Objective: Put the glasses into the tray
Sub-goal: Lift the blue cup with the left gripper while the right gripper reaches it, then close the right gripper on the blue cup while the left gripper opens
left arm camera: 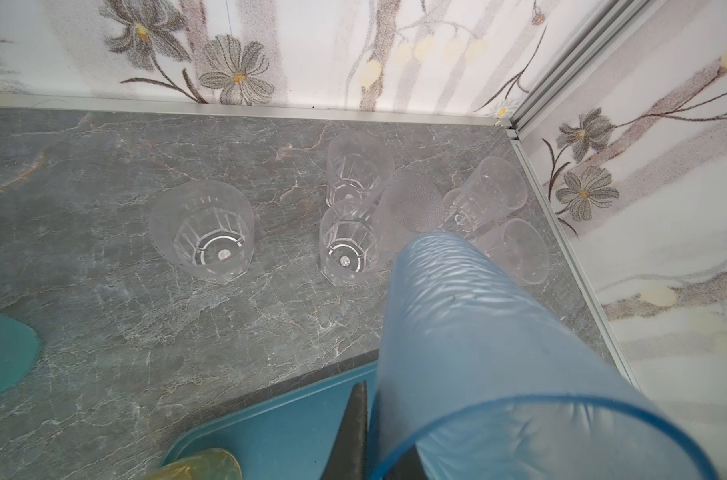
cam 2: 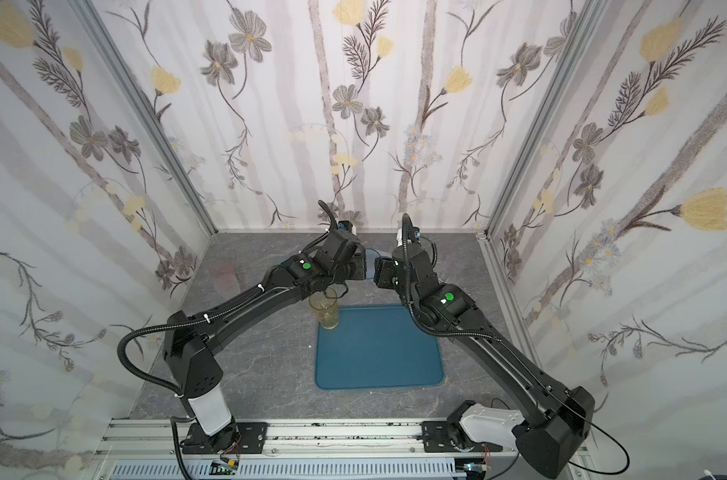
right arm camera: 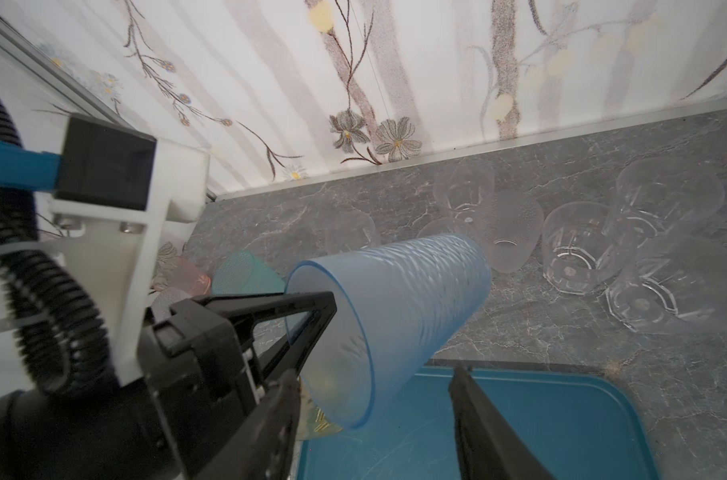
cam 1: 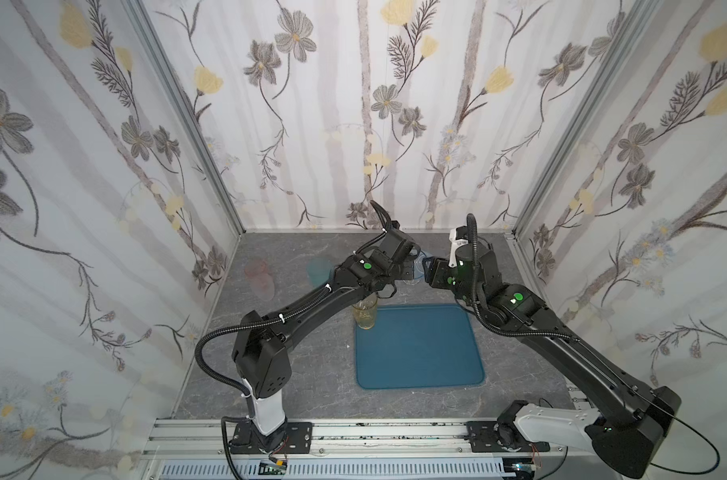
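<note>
Right now the tray (cam 1: pixel 420 353) (cam 2: pixel 378 353) is lying flat below both grippers, on the side nearer the arm bases. It is holding one amber tumbler (cam 1: pixel 365 313) (cam 2: pixel 325 311), which is standing upright in the corner just under the left arm's wrist. The left gripper (right arm camera: pixel 318 316) is pinching the rim of the light blue tumbler (right arm camera: pixel 395 316) (left arm camera: pixel 499 353), with one finger inside the mouth and one outside. It is carrying the tumbler tipped nearly onto its side in the air over the tray's far edge, mouth toward that gripper and base pointing to the back wall. The right gripper (right arm camera: pixel 374 374) is facing it with its jaws standing apart, gripping nothing; the tumbler's mouth end is sitting between them, and a gap is showing beside the one finger (right arm camera: pixel 490 428) clearly in view. Beyond both grippers, on the grey table (left arm camera: pixel 104 311), clear faceted tumblers (left arm camera: pixel 205 232) and a frosted tumbler (left arm camera: pixel 411 203) are standing close together outside the tray. A teal tumbler (right arm camera: pixel 245 270) and a pink tumbler (right arm camera: pixel 187 274) are sitting out to the left of the left gripper, also outside it.
</note>
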You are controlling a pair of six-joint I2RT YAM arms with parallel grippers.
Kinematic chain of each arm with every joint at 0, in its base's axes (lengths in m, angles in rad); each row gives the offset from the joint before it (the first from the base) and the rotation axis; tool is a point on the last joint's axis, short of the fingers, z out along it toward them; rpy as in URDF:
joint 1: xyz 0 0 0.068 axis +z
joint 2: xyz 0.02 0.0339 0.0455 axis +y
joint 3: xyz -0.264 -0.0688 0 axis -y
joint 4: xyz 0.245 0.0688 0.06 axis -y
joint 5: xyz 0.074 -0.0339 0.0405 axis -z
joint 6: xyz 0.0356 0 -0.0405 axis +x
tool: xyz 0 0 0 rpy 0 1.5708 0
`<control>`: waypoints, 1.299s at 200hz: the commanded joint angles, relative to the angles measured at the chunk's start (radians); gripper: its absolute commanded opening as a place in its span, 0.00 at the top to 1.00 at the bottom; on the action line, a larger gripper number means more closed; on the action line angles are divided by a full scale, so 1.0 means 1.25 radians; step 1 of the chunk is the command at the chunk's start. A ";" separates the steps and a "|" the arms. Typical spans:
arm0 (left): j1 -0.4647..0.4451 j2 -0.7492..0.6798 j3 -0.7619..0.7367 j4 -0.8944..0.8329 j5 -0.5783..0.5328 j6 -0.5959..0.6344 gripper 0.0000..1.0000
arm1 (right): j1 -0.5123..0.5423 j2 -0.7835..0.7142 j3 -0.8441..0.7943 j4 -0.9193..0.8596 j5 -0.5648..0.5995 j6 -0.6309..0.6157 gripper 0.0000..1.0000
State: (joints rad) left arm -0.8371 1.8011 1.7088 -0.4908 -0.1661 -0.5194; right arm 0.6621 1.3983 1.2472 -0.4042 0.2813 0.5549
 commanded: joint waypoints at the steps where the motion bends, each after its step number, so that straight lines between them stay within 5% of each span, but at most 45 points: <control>1: -0.007 0.011 0.021 0.020 0.019 -0.021 1.00 | 0.000 0.032 0.008 -0.007 0.070 -0.028 0.45; 78: -0.019 0.045 0.059 0.022 0.077 -0.057 1.00 | 0.001 0.126 0.035 -0.042 0.246 -0.079 0.81; 151: -0.020 0.064 0.108 0.021 0.155 -0.032 0.92 | 0.000 0.132 0.033 -0.044 0.243 -0.105 1.00; 260: 0.015 -0.041 0.062 0.021 0.167 0.046 0.55 | -0.053 0.110 0.035 -0.124 0.086 -0.128 1.00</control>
State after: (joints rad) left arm -0.8326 1.7977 1.8233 -0.4999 0.0570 -0.5007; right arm 0.6090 1.5383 1.2804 -0.5365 0.4702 0.4026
